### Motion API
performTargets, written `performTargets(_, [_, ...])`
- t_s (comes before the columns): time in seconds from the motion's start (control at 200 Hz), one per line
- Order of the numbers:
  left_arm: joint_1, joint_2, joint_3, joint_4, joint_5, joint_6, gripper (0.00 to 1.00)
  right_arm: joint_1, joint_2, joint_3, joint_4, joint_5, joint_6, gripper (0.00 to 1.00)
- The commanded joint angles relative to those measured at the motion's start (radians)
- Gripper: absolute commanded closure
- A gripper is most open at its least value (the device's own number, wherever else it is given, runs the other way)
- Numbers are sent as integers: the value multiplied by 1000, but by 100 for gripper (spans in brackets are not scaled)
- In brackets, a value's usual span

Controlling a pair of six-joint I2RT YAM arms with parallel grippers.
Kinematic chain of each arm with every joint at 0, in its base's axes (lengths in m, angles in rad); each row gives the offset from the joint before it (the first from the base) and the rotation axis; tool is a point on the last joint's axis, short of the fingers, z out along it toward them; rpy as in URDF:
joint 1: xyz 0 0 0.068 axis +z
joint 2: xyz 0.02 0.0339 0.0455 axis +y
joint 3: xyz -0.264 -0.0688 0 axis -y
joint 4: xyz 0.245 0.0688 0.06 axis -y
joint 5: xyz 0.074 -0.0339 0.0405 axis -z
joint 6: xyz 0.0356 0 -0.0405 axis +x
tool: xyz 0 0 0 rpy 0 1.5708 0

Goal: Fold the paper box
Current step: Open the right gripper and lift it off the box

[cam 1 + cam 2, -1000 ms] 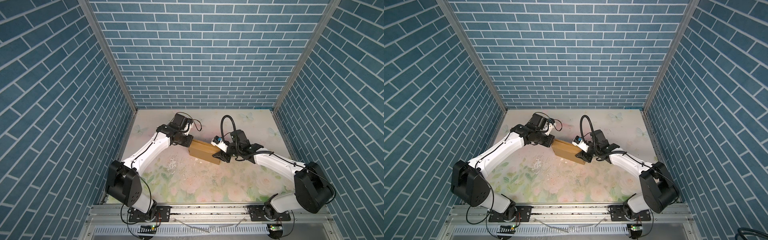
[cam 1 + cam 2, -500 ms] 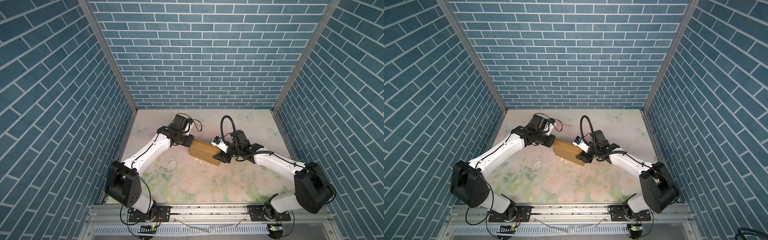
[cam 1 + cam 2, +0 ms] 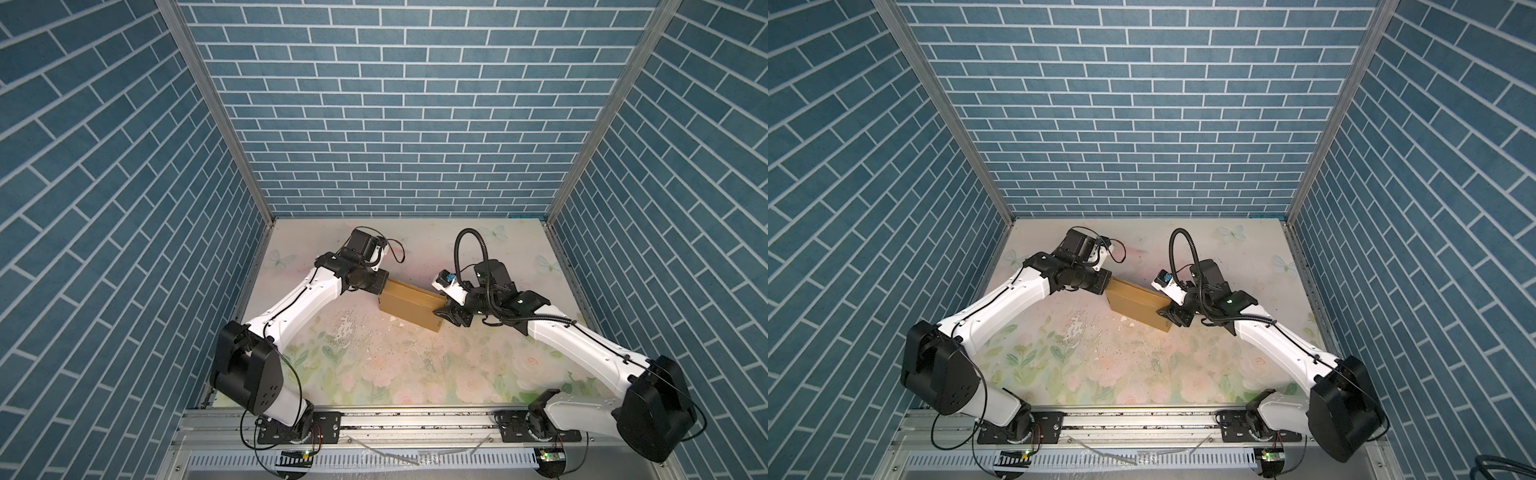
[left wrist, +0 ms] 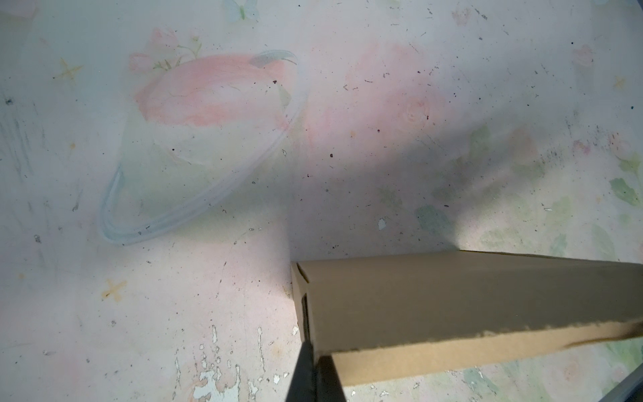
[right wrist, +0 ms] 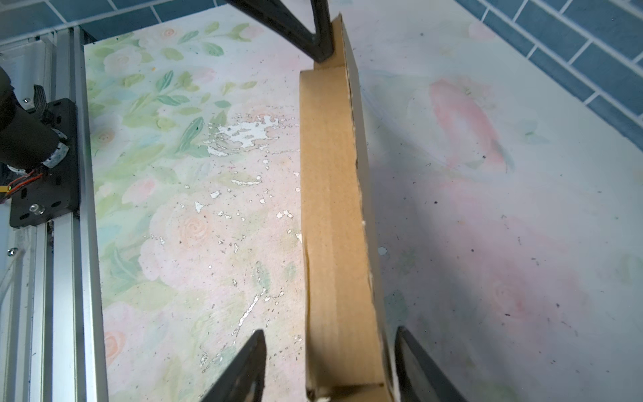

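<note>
The paper box (image 3: 411, 305) (image 3: 1138, 307) is a closed brown cardboard shape that stands on a narrow side, mid-table, running from far left to near right. My left gripper (image 3: 381, 289) (image 3: 1105, 286) is shut, its tips pressed against the box's far-left end; in the left wrist view the closed fingers (image 4: 315, 355) meet the box corner (image 4: 452, 296). My right gripper (image 3: 442, 309) (image 3: 1165, 311) is open at the near-right end. In the right wrist view its jaws (image 5: 330, 331) straddle the box (image 5: 330, 174), one finger well clear of it and the other close beside it.
The floral table cover has flaked white patches (image 3: 345, 328) in front of the box. Blue brick walls close off three sides. An aluminium rail (image 3: 395, 419) with both arm bases runs along the front; the left arm's base mount (image 5: 41, 167) shows in the right wrist view.
The right gripper's jaws have spread wider around the box's near-right end. The left gripper stays shut at the other end, and the box has hardly moved.
</note>
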Motion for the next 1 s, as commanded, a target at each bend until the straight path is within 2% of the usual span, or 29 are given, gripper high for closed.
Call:
performTargets(0.0, [-12, 22, 12, -25, -8, -6, 96, 2, -67, -1, -77, 52, 24, 41])
performTargets(0.245, [-14, 31, 29, -39, -7, -5, 96, 2, -195, -36, -119, 193, 46, 45])
performTargets(0.42, [-15, 39, 38, -48, -9, -2, 96, 2, -230, -56, -136, 278, 60, 46])
performTargets(0.645, [-15, 39, 37, -47, -9, -2, 96, 2, -178, -56, -114, 305, 59, 46])
performTargets(0.995, [-15, 34, 29, -45, -13, -2, 96, 2, -76, -29, -44, 261, 52, 47])
